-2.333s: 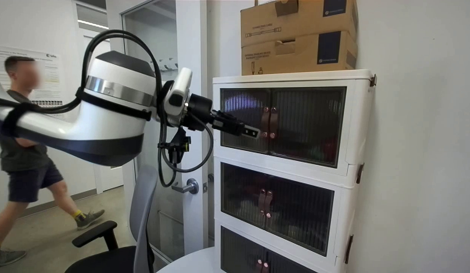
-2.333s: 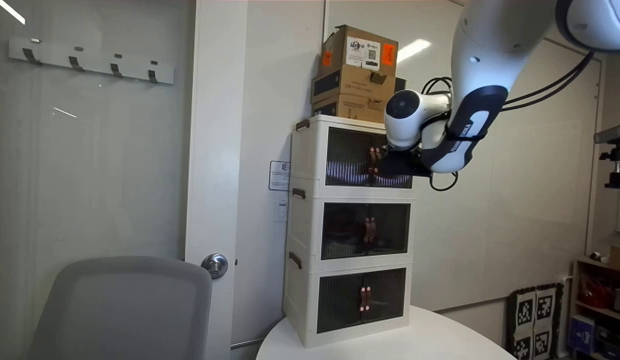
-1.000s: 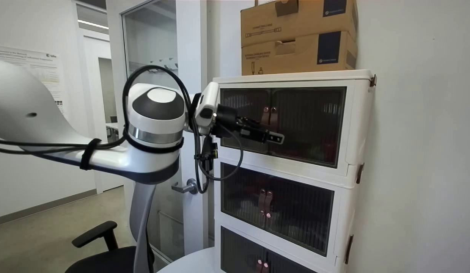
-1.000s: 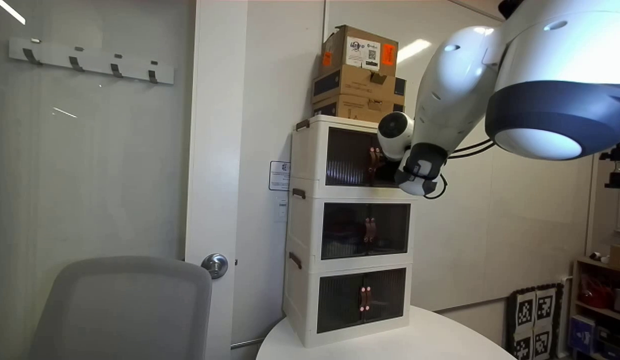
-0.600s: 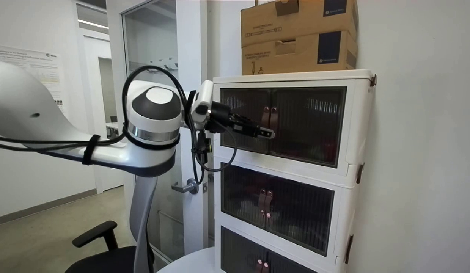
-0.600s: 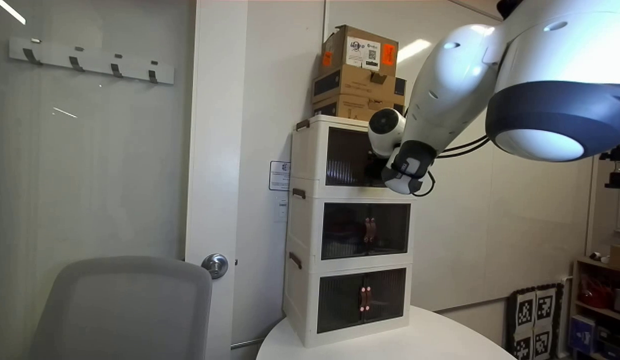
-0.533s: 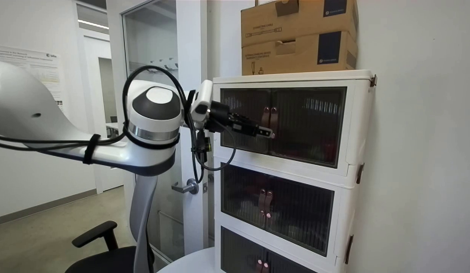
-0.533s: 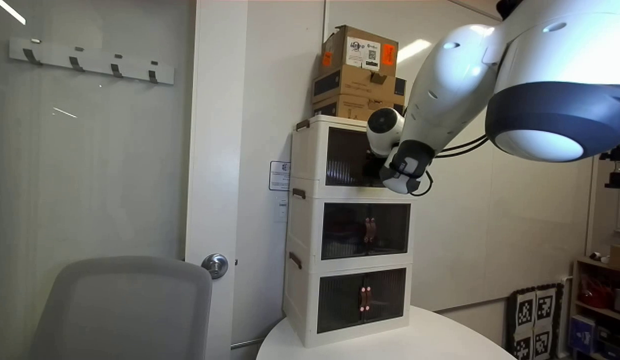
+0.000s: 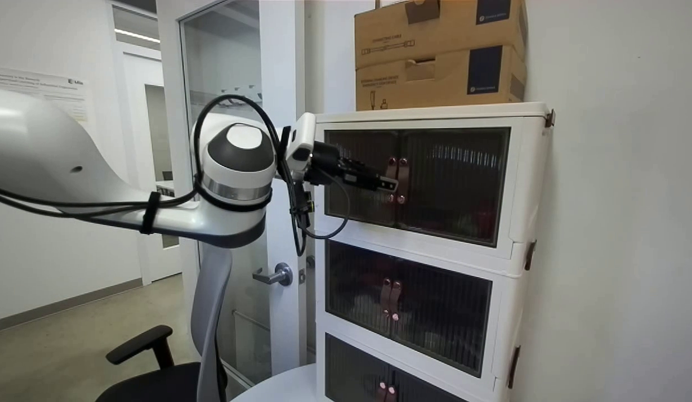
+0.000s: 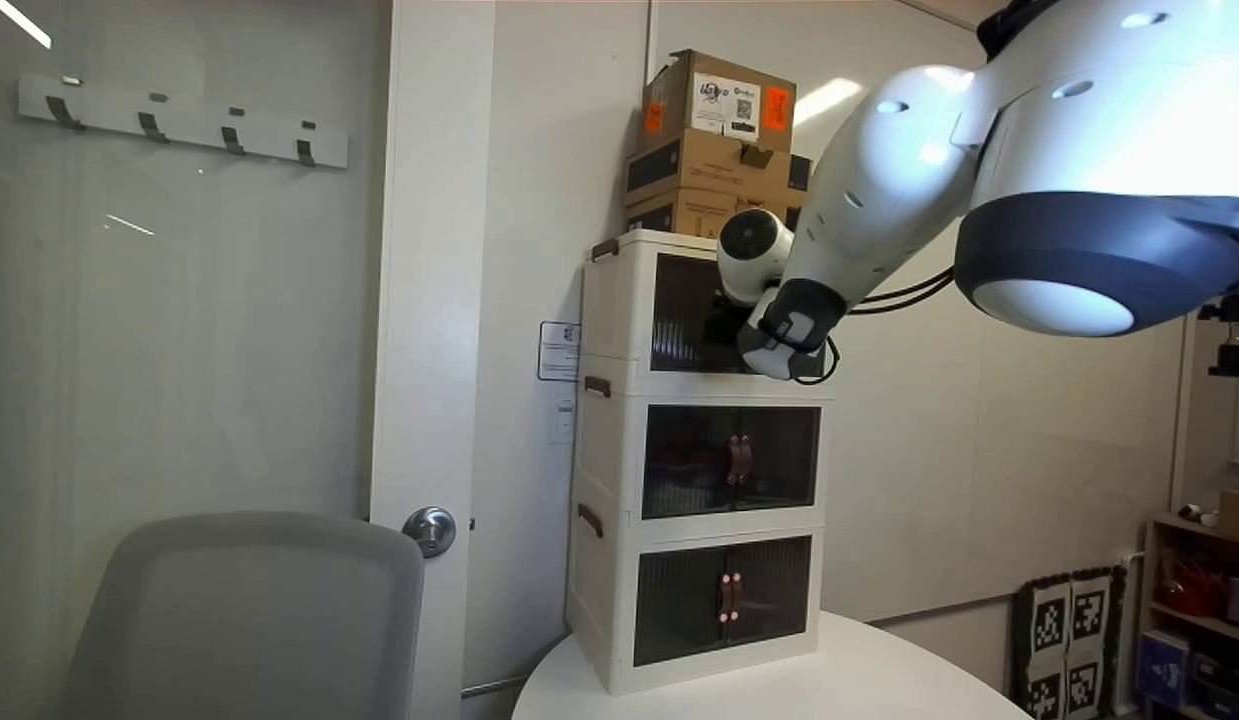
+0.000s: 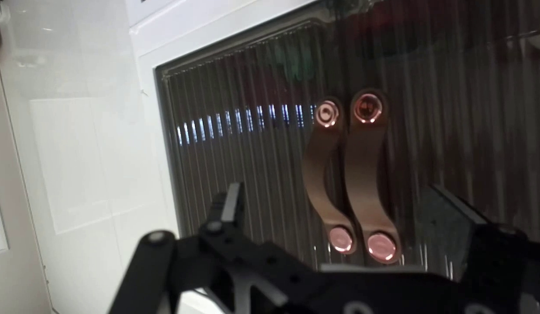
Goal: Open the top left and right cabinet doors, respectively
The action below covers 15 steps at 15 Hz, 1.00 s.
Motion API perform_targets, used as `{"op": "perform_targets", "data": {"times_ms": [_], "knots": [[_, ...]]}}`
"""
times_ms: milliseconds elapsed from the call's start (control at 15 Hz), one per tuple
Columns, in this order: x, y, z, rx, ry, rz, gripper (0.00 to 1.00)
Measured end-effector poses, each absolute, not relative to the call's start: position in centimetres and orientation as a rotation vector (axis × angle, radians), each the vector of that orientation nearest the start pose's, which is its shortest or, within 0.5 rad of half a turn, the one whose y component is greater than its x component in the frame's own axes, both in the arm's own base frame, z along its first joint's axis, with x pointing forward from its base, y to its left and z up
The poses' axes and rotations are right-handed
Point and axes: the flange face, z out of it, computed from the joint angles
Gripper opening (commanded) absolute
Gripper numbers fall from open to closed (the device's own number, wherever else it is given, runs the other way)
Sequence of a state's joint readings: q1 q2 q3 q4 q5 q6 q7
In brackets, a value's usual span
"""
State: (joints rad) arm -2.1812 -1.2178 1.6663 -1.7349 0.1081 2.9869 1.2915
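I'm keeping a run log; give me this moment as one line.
top left cabinet door: closed | top right cabinet door: closed | gripper: open, facing both doors' strap handles | grasp: none yet

Top left door [image 9: 363,205] partly behind pincer [image 9: 387,182]

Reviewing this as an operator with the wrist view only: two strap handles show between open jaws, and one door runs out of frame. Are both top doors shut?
Observer: In an exterior view, the top left door and the top right door both look shut.
Operator: Anything stacked above them?
Observer: Yes, cardboard boxes sit on the cabinet in both exterior views.
Operator: And what is it all standing on?
Observer: A white table with a curved edge.
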Motion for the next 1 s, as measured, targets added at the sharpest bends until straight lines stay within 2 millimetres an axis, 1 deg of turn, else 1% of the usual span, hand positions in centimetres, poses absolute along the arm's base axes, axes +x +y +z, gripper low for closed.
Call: {"op": "perform_targets", "data": {"times_ms": [333, 533, 800, 1000], "knots": [[72.4, -5.1, 41.4, -2.546, 1.492, -2.164, 1.0], [72.9, -5.5, 41.1, -2.564, 1.511, -2.163, 1.0], [72.8, -6.2, 40.7, -2.586, 1.592, -2.134, 1.0], [72.6, -6.0, 41.0, -2.593, 1.638, -2.124, 1.0]]}}
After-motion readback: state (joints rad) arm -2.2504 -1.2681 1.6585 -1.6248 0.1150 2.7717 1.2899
